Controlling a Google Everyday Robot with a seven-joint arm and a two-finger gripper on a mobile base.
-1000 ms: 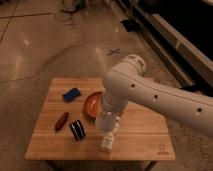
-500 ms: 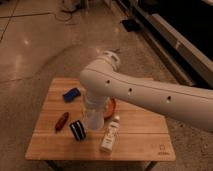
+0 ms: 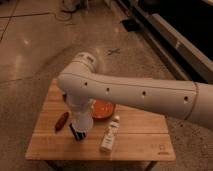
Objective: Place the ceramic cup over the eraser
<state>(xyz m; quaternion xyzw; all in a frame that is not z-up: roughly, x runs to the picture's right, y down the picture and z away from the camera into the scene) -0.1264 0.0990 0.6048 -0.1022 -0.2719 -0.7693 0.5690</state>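
Gripper (image 3: 81, 125): at the end of the white arm (image 3: 140, 95), which crosses from the right and turns down over the left middle of the wooden surface (image 3: 145, 145); it is closed. Cup (image 3: 83, 125): whitish, directly under the wrist at the gripper, well above the surface; whether it is gripped cannot be told. Eraser (image 3: 76, 133): dark block, well below and slightly left of the gripper, partly covered by the cup, not touching. Reddish-brown oblong (image 3: 61, 121): lying left of the gripper, well below it, apart from the eraser. Orange bowl (image 3: 103, 109): right of and behind the gripper, partly hidden by the arm. White bottle (image 3: 110, 134): lying on its side right of the gripper, near the bowl's front edge.
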